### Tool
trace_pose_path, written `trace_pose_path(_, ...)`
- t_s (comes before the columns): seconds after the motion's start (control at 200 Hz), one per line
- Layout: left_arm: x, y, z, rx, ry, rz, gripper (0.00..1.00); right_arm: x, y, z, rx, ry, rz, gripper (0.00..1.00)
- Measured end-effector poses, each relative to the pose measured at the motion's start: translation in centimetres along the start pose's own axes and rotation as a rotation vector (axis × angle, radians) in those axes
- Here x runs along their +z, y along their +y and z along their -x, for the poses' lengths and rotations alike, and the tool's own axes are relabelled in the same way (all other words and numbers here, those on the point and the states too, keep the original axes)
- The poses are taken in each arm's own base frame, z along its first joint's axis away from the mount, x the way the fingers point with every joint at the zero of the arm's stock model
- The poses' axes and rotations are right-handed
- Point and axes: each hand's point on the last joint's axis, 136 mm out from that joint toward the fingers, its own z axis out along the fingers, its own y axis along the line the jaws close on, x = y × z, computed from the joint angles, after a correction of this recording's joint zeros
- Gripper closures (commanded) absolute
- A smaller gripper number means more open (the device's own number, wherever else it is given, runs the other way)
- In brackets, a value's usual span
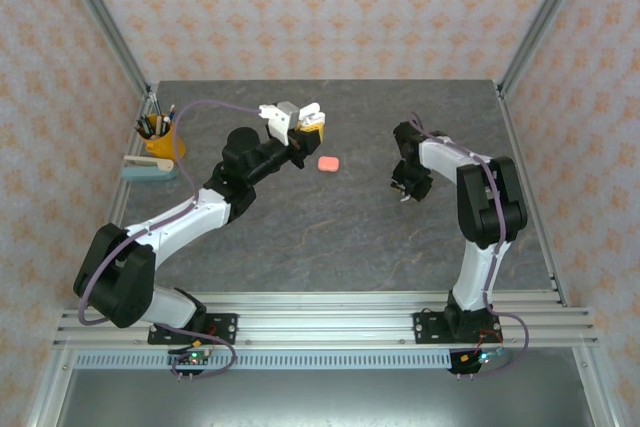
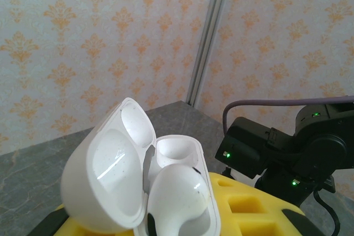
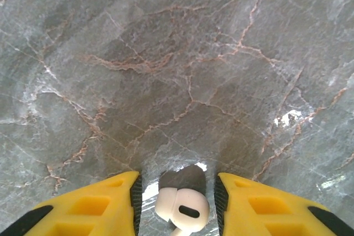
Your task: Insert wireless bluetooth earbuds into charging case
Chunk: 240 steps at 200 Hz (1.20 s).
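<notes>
Grey veined stone forms the bench (image 1: 330, 237), walled with patterned paper and metal rails.

Left arm (image 1: 190, 217) reaches from lower left toward upper centre of the top view. Right arm (image 1: 485, 207) bends over the right half of the bench.

Left tool (image 1: 312, 125) is raised above the bench and clamped on the white charging case (image 2: 138, 192). In the left wrist view the case sits between the yellow fingers (image 2: 249, 208) at the lower edge, with its lid (image 2: 105, 175) hinged open to the left.

Right tool (image 1: 405, 187) points down at the bench. Its jaws stand apart.

An orange pen cup (image 1: 158, 139) stands at the left edge of the bench.

A pink case (image 1: 328, 162) lies closed on the bench between the two tools, touching neither.

One white earbud (image 2: 177, 197) sits in the nearer socket of the open case. The farther socket (image 2: 174, 150) is vacant.

A second white earbud (image 3: 181, 207) lies on the bench between the right tool's fingers (image 3: 94, 208), at the bottom centre of the right wrist view, with a narrow gap on each side.
</notes>
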Motion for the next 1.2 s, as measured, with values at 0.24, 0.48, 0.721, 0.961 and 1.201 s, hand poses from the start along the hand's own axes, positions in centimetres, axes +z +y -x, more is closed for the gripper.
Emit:
trace_pose_path(0.24, 0.0, 0.0, 0.0, 0.0, 0.0, 0.0, 1.0, 0.0, 0.0, -0.1, -0.01, 0.005, 0.003, 0.72)
trace_pose_path(0.48, 0.0, 0.0, 0.0, 0.0, 0.0, 0.0, 1.0, -0.1, 0.1, -0.2, -0.009, 0.007, 0.011, 0.75)
trace_pose_path(0.721, 0.0, 0.0, -0.2, -0.002, 0.009, 0.002, 1.0, -0.5, -0.7, -1.2, -0.044, 0.009, 0.027, 0.78)
trace_pose_path(0.961, 0.0, 0.2, -1.0, 0.024, 0.042, 0.006, 1.0, -2.9, -0.8, -1.2, -0.139, -0.055, 0.094, 0.78)
trace_pose_path(1.201, -0.1, -0.9, -1.7, 0.062, 0.068, -0.062, 1.0, -10.1, 2.1, 0.3, -0.266, -0.29, 0.294, 0.77)
